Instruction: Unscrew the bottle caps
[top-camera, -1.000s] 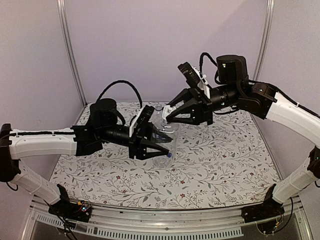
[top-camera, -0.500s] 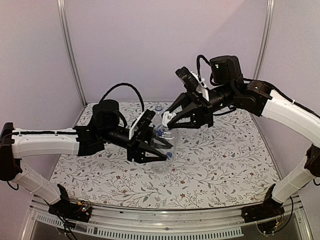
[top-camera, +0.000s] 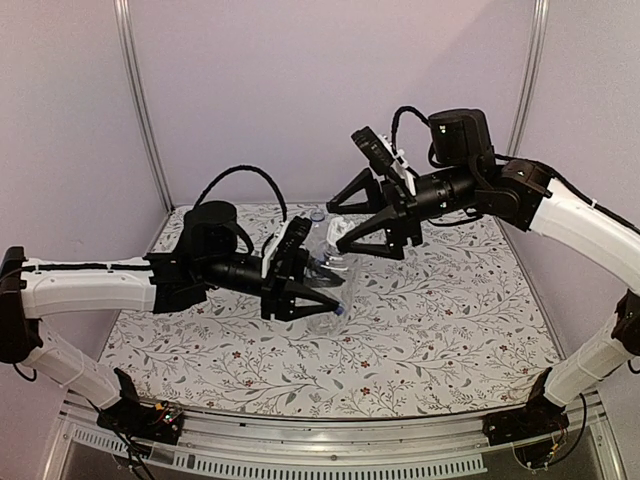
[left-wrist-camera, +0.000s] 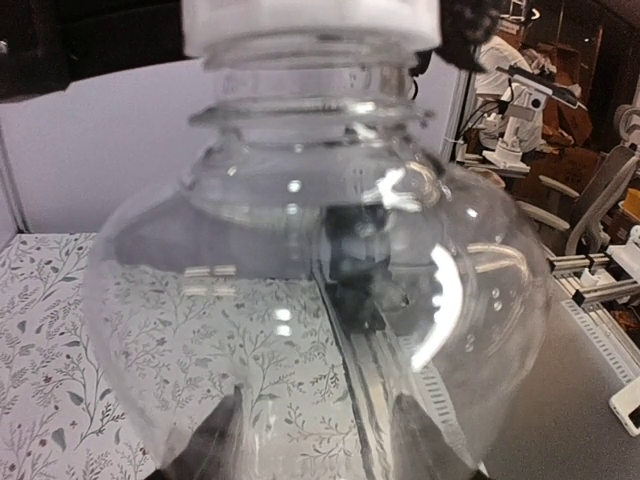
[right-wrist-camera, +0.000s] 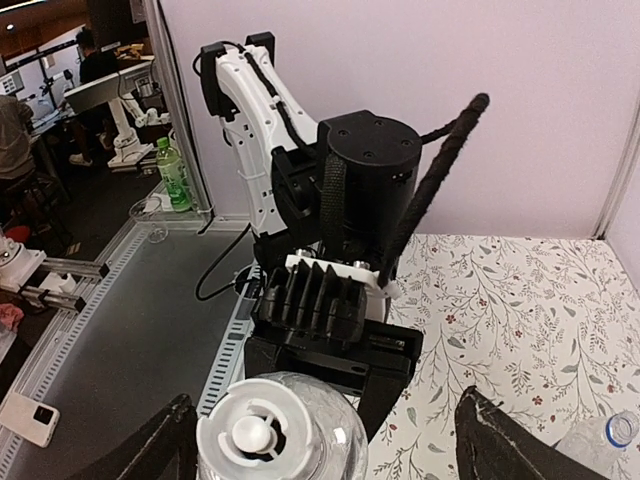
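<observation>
A wholly clear bottle (top-camera: 328, 296) is held above the table, with my left gripper (top-camera: 303, 287) shut around its body. In the left wrist view the bottle (left-wrist-camera: 300, 300) fills the frame and both dark fingers (left-wrist-camera: 215, 445) show at its base. Its whitish cap (right-wrist-camera: 262, 435) sits on the neck and shows again, the cap (left-wrist-camera: 310, 22), at the top edge of that view. My right gripper (right-wrist-camera: 325, 445) stands open, its fingers (right-wrist-camera: 500, 440) spread either side of the cap and not touching it. A second bottle (right-wrist-camera: 590, 450) with a bright blue cap (right-wrist-camera: 622, 428) lies on the table.
The floral table mat (top-camera: 450, 320) spreads under both arms. The blue cap (top-camera: 317, 214) of the lying bottle shows near the back wall, behind the held bottle. Metal frame posts (top-camera: 135, 100) stand at the back corners.
My right gripper, shut on the whitish cap one second ago, has opened and now stands spread around it. The left gripper still holds the clear bottle, shifted only slightly.
</observation>
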